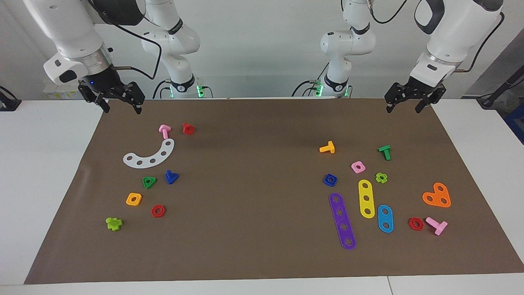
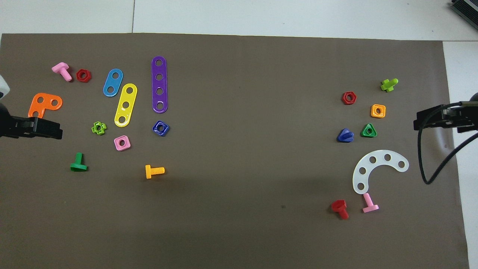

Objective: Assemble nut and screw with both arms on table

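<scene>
The dark-blue square nut (image 1: pixel 330 180) (image 2: pixel 161 128) lies flat on the brown mat (image 1: pixel 254 172) toward the left arm's end, beside the purple strip. The dark-blue screw (image 1: pixel 171 177) (image 2: pixel 344 135) with a triangular head lies toward the right arm's end, beside a green triangular nut (image 1: pixel 149 182). My left gripper (image 1: pixel 404 108) (image 2: pixel 44 129) is open and empty, raised over the mat's edge, about midway along its own end. My right gripper (image 1: pixel 122 108) (image 2: pixel 429 118) is open and empty, raised over the mat's edge, about midway along its end. Both are well apart from the parts.
Near the nut lie a purple strip (image 1: pixel 342 221), a yellow strip (image 1: pixel 366 198), a pink square nut (image 1: pixel 358 166) and an orange screw (image 1: pixel 327 148). Near the screw lie a white curved strip (image 1: pixel 150 155), a yellow-orange square nut (image 1: pixel 134 199) and a red hex nut (image 1: pixel 158 211).
</scene>
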